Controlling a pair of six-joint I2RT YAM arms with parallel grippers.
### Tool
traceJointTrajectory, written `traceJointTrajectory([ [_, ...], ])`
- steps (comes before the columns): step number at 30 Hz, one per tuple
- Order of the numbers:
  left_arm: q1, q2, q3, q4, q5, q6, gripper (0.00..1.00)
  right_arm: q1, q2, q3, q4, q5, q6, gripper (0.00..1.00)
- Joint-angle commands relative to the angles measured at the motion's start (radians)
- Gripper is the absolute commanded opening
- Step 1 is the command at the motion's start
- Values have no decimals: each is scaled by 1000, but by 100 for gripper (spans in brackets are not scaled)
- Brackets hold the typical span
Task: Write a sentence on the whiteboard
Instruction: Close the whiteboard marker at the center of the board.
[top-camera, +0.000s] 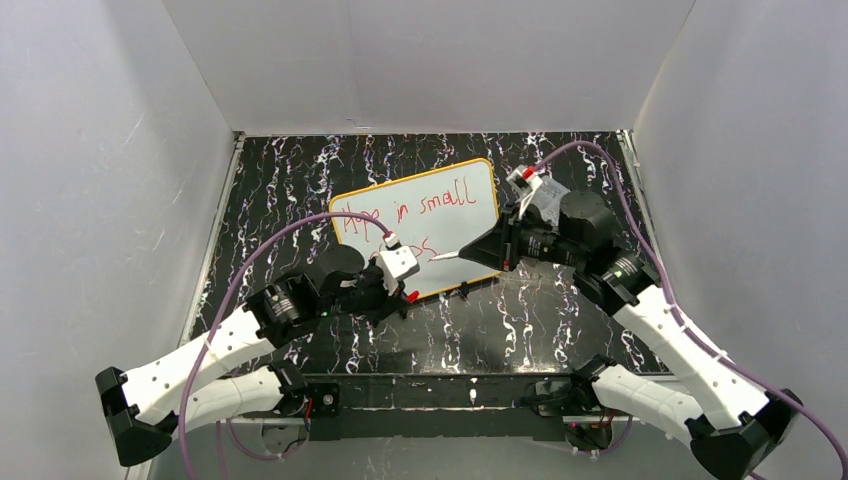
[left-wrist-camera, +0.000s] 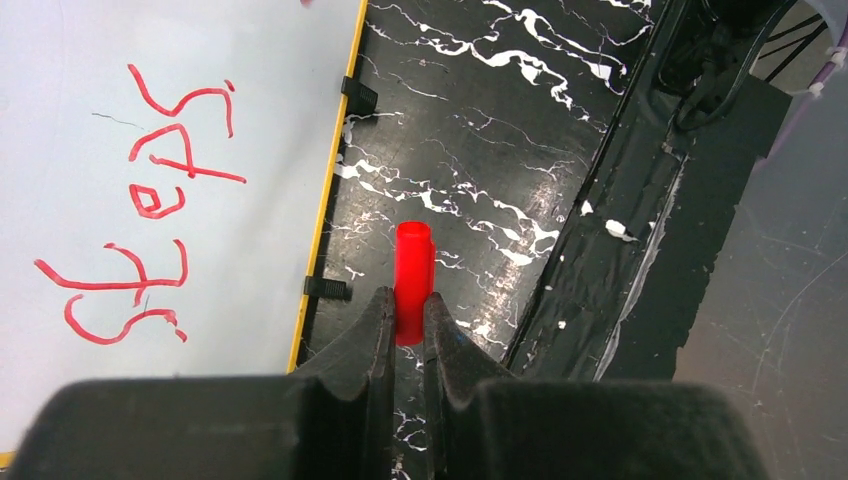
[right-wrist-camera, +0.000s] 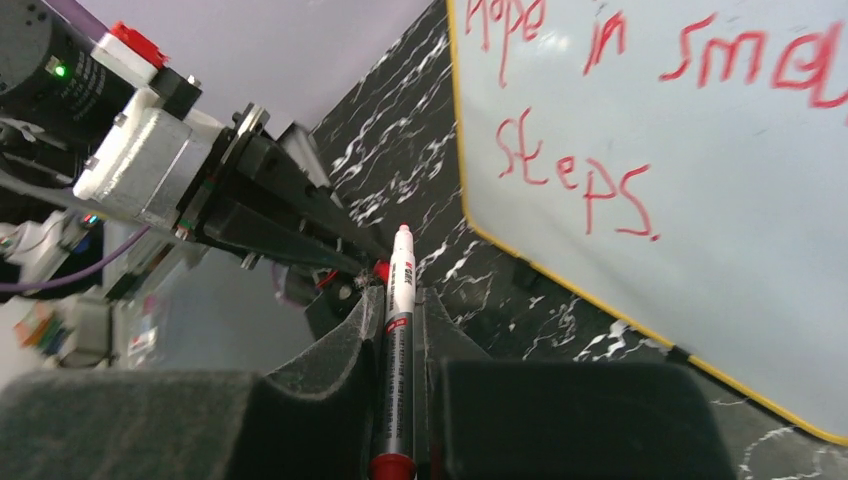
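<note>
Capping seemed the step in hand — the right gripper clamped the marker, the left gripper pinched the red cap. The sentence sat complete on the whiteboard, at twelve o'clock from the bases; tip and cap mouth needed squaring before any push

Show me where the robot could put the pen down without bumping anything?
Bare table lies at the back left, between the whiteboard and the left wall, and in front, between the whiteboard's near edge and the arm bases. It's crowded at that near edge, where the left claw with the red cap meets the right claw with the pen.
</note>
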Motion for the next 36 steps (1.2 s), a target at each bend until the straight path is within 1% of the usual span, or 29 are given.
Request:
traceJointTrajectory([
  [1,7,-48,-14,7,12,55,0,-3,55,73,-15,-179,16,1],
  [4,7,-50,-19,20,33,46,0,-2,75,63,-21,-213,13,1],
  [13,7,-39,-16,23,37,45,0,-2,100,40,-29,-281,15,1],
  [36,7,-30,-14,37,69,40,0,4,147,-4,-18,-290,1,1],
])
